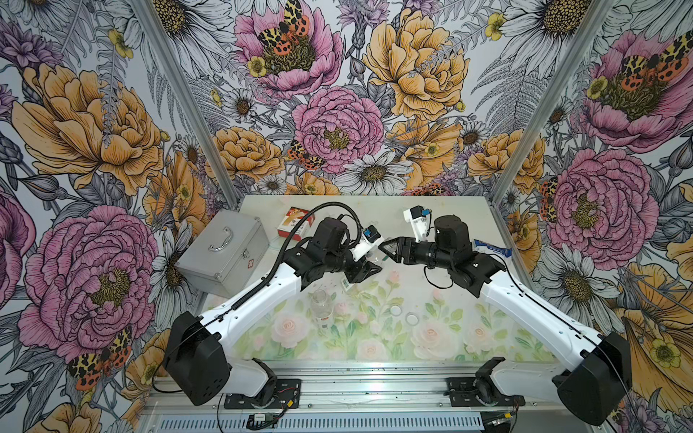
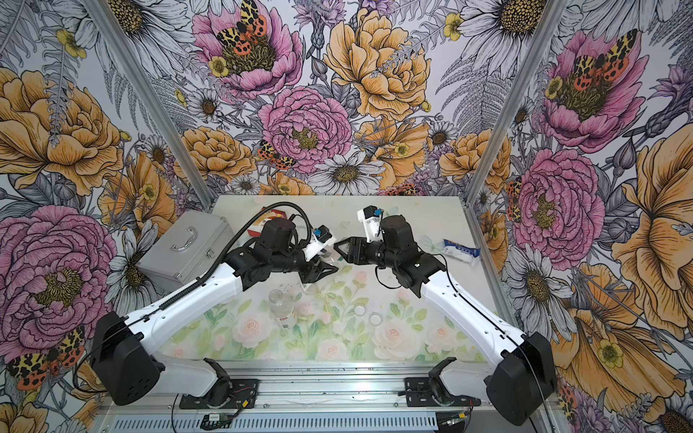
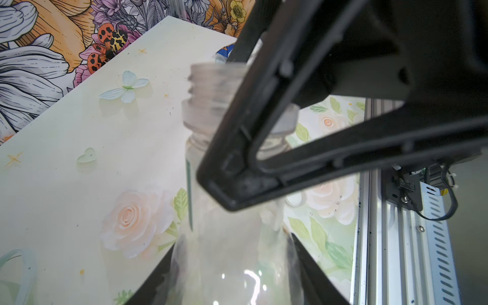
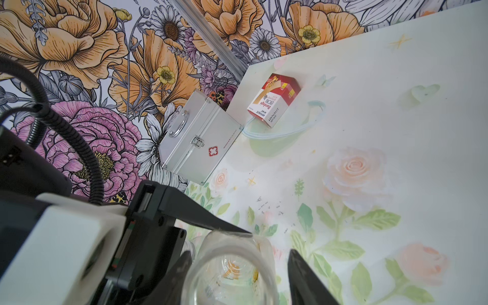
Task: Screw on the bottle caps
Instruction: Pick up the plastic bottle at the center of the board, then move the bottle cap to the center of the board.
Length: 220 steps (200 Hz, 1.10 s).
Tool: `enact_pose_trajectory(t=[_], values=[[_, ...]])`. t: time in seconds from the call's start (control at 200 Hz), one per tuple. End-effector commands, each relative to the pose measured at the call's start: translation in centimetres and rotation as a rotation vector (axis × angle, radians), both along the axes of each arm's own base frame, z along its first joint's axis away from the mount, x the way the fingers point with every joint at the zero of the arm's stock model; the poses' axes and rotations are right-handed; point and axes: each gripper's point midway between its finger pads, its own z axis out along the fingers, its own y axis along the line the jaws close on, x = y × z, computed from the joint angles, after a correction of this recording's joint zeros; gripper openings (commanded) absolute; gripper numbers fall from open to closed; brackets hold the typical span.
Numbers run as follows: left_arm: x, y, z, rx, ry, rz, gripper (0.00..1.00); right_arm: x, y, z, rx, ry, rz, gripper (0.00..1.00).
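A clear bottle (image 3: 227,237) with a green-edged label hangs tilted above the table's middle, and my left gripper (image 3: 232,264) is shut on its body. Its open threaded neck (image 3: 216,87) has no cap. My right gripper (image 4: 239,264) stands open around that neck: one finger (image 4: 182,269) is at the rim, the other (image 4: 303,277) is apart from it. In both top views the two grippers (image 1: 369,269) (image 1: 384,248) meet tip to tip. The red-labelled bottle (image 1: 322,305) stands upright and uncapped nearer the front. Two white bottle caps (image 1: 395,310) (image 1: 411,319) lie on the mat to its right.
A silver first-aid case (image 1: 223,251) sits at the table's left edge, and a red-and-white bandage box (image 1: 296,223) lies behind it. At the right edge lies a blue-and-white packet (image 1: 491,249). The metal rail (image 1: 337,390) with both arm bases runs along the front.
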Motion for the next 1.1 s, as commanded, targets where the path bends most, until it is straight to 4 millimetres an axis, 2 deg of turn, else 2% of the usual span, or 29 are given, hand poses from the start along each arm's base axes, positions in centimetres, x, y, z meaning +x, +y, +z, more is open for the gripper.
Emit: enact_pose_trajectory(t=[0.0, 0.125, 0.215, 0.355, 0.42, 0.505, 0.61, 0.721, 0.801, 0.986, 1.096], values=[[1.0, 0.2, 0.6, -0.030, -0.012, 0.017, 0.39, 0.1, -1.8, -0.2, 0.002, 0.001, -0.050, 0.62], [2.2, 1.0, 0.0, -0.007, -0.014, 0.070, 0.40, -0.6, -4.1, -1.2, 0.005, 0.025, -0.098, 0.63], [3.2, 1.7, -0.4, 0.010, -0.018, 0.114, 0.40, -1.9, -5.3, -3.2, -0.025, 0.083, -0.108, 0.60], [4.1, 2.4, -0.2, 0.011, -0.024, 0.149, 0.43, -4.3, -8.1, -9.7, -0.233, 0.292, -0.180, 0.50], [4.4, 2.5, -0.1, 0.013, -0.033, 0.149, 0.44, -5.8, -9.5, -12.7, -0.350, 0.381, -0.203, 0.49], [4.6, 2.6, 0.1, 0.021, -0.057, 0.138, 0.44, -7.5, -10.7, -15.5, -0.462, 0.448, -0.221, 0.49], [4.6, 2.9, 0.3, 0.036, -0.092, 0.124, 0.43, -9.3, -11.8, -17.7, -0.592, 0.501, -0.225, 0.51], [4.8, 3.3, 0.8, 0.039, -0.119, 0.123, 0.43, -10.6, -11.3, -19.7, -0.687, 0.531, -0.191, 0.55], [4.9, 3.7, 1.0, 0.036, -0.125, 0.130, 0.42, -10.8, -10.7, -20.8, -0.762, 0.530, -0.170, 0.57], [4.8, 4.0, 0.8, 0.033, -0.116, 0.138, 0.42, -9.8, -9.5, -22.0, -0.828, 0.530, -0.155, 0.59], [4.7, 4.2, 0.7, 0.034, -0.112, 0.144, 0.42, -8.9, -8.3, -22.6, -0.809, 0.532, -0.138, 0.59]])
